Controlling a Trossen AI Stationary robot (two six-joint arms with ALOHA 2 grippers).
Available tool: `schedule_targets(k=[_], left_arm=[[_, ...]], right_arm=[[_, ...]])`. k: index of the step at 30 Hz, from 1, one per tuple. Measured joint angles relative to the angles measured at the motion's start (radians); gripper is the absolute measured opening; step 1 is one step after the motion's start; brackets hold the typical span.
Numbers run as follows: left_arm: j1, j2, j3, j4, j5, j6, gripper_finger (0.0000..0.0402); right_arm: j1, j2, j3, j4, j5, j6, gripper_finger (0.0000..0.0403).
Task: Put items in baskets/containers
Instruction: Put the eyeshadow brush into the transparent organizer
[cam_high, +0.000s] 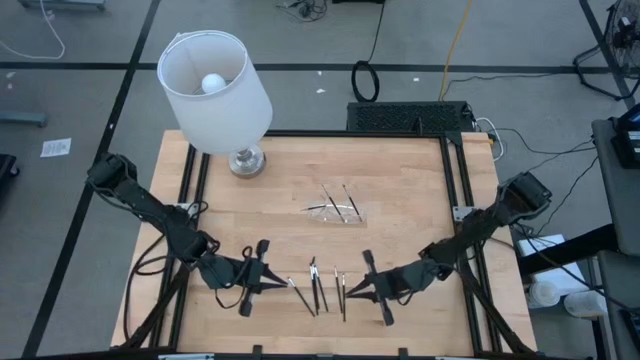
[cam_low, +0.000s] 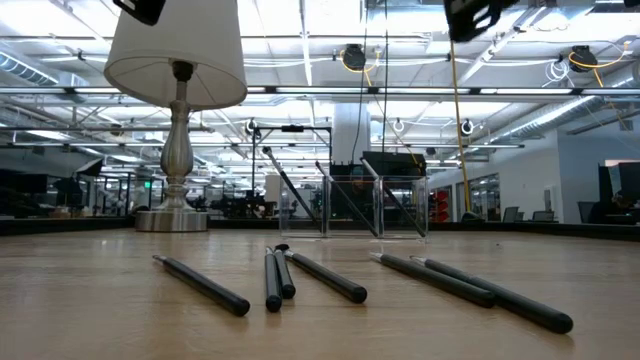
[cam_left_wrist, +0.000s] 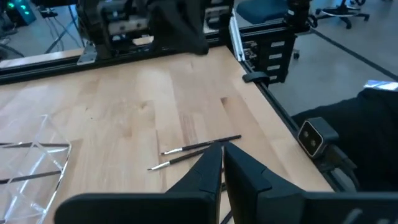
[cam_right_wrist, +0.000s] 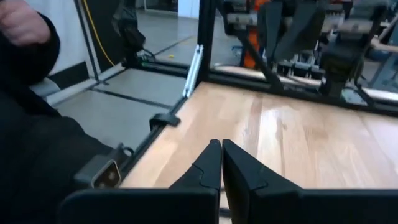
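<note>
At the near edge of the wooden table, both arms hung well above the top with their fingers pressed together and nothing between them. The left gripper pointed right, its tips well above the leftmost of 6 loose sticks; the right gripper pointed left, well above the rightmost of that row. The sticks lay side by side below the 2 grippers, some crossing or touching at their ends.

With fingers shut that high above the row, a further inward move would likely have passed over the sticks, not picked them up. Where 2 sticks lay touching, fingers reopened over them might have caught both or pinched neither cleanly. The grippers faced each other across a narrow gap, so moving together risked a knock.

Farther back, past mid-table, stood the clear tray, with about 3 sticks leaning inside. It looked light and nearly invisible; a stick dropped against its rim might have tipped or slid it.

At the far left corner stood a lamp, well apart from the work.
</note>
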Motion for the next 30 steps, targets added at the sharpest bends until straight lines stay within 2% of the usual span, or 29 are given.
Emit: schedule_targets(k=[5,9,14,18,22,30], left_arm=[[0.006,0.0,0.0,0.003,0.023,0.044,0.0026],[0.021,0.0,0.0,0.006,0.016,0.041,0.0026],[0.023,0.0,-0.001,-0.009,0.019,0.041,0.0026],[0.02,0.0,-0.001,-0.008,0.019,0.048,0.0026],[0.023,0.0,-0.001,-0.001,0.019,0.057,0.0026],[0.053,0.0,-0.001,0.03,0.019,0.11,0.0026]], right_arm=[[-0.034,0.096,0.0,0.041,0.007,0.023,0.0],[-0.059,0.164,0.034,0.009,0.108,0.115,0.0],[-0.011,0.234,0.203,-0.298,0.113,0.256,0.0],[0.066,0.294,0.346,-0.532,0.185,0.335,0.0],[0.11,0.332,0.413,-0.552,0.181,0.335,0.0],[0.113,0.43,0.416,-0.567,0.175,0.444,0.0]])
